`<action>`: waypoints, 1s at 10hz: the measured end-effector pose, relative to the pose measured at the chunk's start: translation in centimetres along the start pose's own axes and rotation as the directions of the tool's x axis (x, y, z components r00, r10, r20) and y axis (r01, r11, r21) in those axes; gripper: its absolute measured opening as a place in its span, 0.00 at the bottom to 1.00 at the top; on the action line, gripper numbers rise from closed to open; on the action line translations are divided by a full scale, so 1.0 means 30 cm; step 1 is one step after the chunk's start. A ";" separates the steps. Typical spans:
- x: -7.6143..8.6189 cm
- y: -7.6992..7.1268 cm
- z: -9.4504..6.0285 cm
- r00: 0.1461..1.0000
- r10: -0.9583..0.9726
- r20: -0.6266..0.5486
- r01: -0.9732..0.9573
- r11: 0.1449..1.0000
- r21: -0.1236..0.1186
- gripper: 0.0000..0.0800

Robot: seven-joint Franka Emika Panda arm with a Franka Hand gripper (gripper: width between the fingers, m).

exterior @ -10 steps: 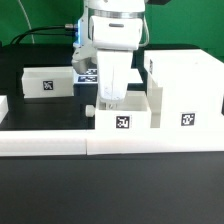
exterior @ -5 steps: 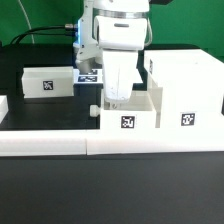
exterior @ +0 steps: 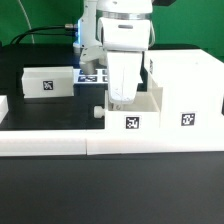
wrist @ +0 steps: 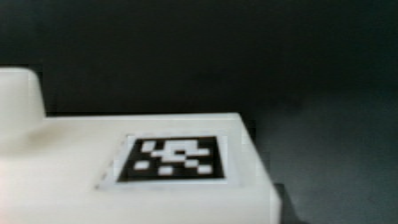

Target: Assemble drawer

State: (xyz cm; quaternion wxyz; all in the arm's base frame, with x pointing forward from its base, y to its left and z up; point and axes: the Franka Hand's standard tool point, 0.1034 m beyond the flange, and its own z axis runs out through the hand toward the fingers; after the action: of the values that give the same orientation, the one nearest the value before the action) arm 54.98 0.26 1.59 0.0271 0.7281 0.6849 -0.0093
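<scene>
Sliding toward the exterior view's right, the small tray point(exterior: 131, 116) has been brought just beside the housing point(exterior: 186, 92) by the tool point(exterior: 122, 94). The tool is most likely holding it. Pushing in is likely next.

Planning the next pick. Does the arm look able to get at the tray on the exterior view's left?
Probably yes: that tray sits alone on the dark table, open above, with nothing tall between it and the tool.
</scene>
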 end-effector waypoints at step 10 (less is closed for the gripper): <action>0.008 -0.008 0.007 1.000 -0.027 0.003 0.027 1.000 0.006 0.05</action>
State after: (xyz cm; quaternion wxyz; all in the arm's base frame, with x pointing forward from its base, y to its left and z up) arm 54.77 0.50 1.35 0.0259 0.7190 0.6945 -0.0125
